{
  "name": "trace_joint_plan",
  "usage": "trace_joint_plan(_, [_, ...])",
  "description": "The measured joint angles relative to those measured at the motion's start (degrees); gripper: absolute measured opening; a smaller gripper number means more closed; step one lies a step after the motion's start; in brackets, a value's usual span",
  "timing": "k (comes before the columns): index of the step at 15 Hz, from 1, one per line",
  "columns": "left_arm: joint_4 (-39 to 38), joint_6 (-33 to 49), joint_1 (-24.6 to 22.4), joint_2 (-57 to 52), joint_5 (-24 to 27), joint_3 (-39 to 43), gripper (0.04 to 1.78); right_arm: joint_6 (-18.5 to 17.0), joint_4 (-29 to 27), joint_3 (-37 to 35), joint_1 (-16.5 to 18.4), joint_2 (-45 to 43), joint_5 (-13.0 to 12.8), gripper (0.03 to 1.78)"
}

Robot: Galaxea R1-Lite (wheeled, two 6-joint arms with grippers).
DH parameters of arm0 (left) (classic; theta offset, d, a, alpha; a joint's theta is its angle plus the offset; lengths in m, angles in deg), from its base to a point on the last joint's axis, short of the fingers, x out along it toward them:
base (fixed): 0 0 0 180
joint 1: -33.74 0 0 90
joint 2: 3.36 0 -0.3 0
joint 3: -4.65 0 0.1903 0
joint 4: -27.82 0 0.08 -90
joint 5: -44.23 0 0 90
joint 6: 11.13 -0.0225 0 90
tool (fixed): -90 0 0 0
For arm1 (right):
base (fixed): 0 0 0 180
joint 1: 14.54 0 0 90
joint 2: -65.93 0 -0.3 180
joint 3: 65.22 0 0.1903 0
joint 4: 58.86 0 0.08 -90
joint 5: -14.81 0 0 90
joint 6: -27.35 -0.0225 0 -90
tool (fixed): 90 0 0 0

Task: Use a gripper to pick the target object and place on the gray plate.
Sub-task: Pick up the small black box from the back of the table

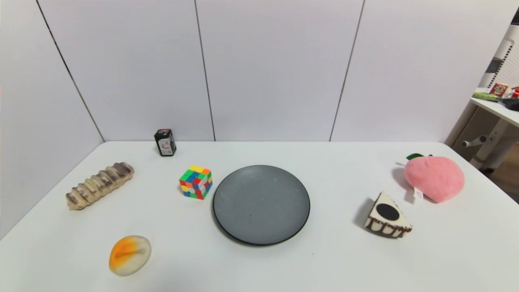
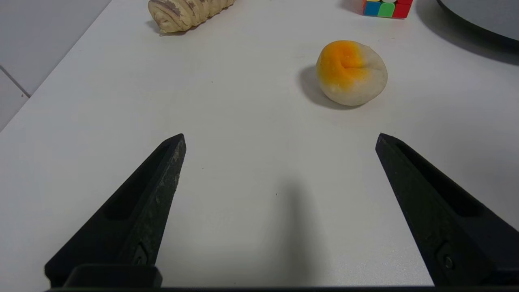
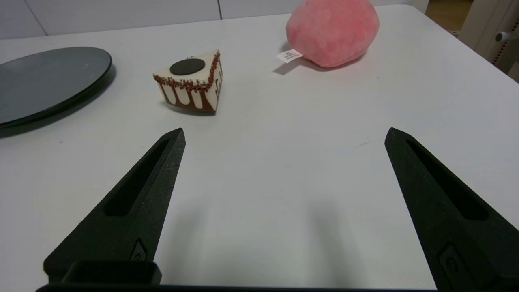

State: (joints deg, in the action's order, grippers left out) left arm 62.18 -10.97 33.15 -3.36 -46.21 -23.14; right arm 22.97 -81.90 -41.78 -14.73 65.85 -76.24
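Two black pointed tools hang low over the white table, both spread wide and holding nothing: the left tool near the round orange-and-cream bun, the right tool near the cake slice toy. The small black box with a red and white label stands upright by the table's back edge, behind the colourful puzzle cube; its writing is too small to read. The big round gray plate lies just beside the cube, with open table in front.
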Motion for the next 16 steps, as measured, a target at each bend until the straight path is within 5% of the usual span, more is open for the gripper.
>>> trace_joint_plan(10, [-1.44,-0.90,0.05,1.78,-0.35,-1.57,1.69,0.02,0.00,0.00,0.02,0.00,0.00,1.70])
trace_joint_plan(16, [-1.27,-0.98,0.07,18.32,-0.20,-16.71,1.69,0.00,0.00,0.00,0.00,0.00,0.00,1.70])
